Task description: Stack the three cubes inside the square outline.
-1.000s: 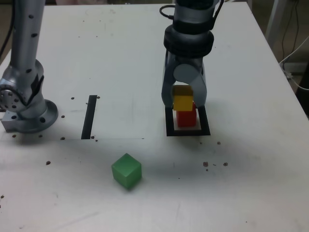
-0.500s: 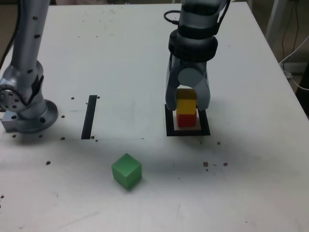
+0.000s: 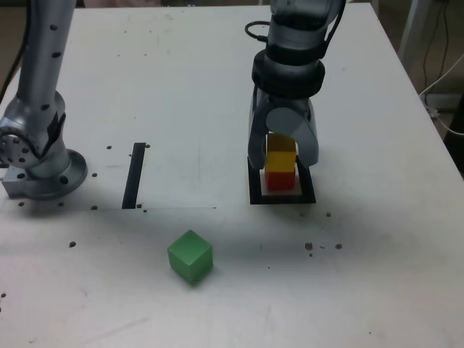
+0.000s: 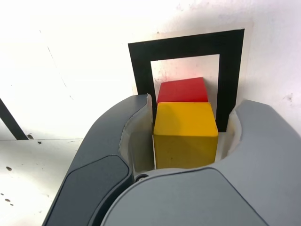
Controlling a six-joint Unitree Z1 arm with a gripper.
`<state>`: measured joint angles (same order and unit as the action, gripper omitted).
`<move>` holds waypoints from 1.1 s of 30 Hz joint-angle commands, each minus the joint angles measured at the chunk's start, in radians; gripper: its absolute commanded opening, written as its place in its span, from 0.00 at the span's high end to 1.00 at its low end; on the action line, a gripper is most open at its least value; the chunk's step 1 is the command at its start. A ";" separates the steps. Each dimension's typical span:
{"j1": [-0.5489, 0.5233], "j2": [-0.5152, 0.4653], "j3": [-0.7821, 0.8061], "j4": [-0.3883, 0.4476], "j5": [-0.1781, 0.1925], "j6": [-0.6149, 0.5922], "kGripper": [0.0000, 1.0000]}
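Yellow cube [image 3: 280, 160] atop red cube [image 3: 279, 179] inside square outline [image 3: 255, 190]; hand [image 3: 282, 155] spread.

Silver-grey metal arm [image 3: 43, 65] dotted with small dark screw holes, rising from a rounded base joint [image 3: 32, 156]. Black ribbed collar [image 3: 288, 72] just above the gripper [image 3: 282, 156], black cable [image 3: 255, 30] looping beside it. Dark grey, curved fingers [image 4: 101, 160] with pale inner pads [image 4: 136, 136], a round grey pivot cap [image 3: 282, 112] between them.
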<state>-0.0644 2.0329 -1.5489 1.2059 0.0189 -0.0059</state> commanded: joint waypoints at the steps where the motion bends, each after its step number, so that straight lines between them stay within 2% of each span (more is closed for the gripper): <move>1: 0.001 -0.017 0.004 -0.002 0.008 -0.002 0.01; 7: -0.008 -0.061 0.007 0.002 0.029 -0.003 0.01; 13: -0.026 -0.162 0.033 0.017 0.047 0.004 0.01; 20: -0.072 -0.276 0.189 -0.017 0.003 0.105 0.00; 27: -0.200 -0.339 0.285 0.008 0.008 0.141 0.00; 33: -0.355 -0.353 0.378 -0.072 0.015 0.126 0.00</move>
<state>-0.3930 1.6813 -1.1892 1.1524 0.0311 0.1298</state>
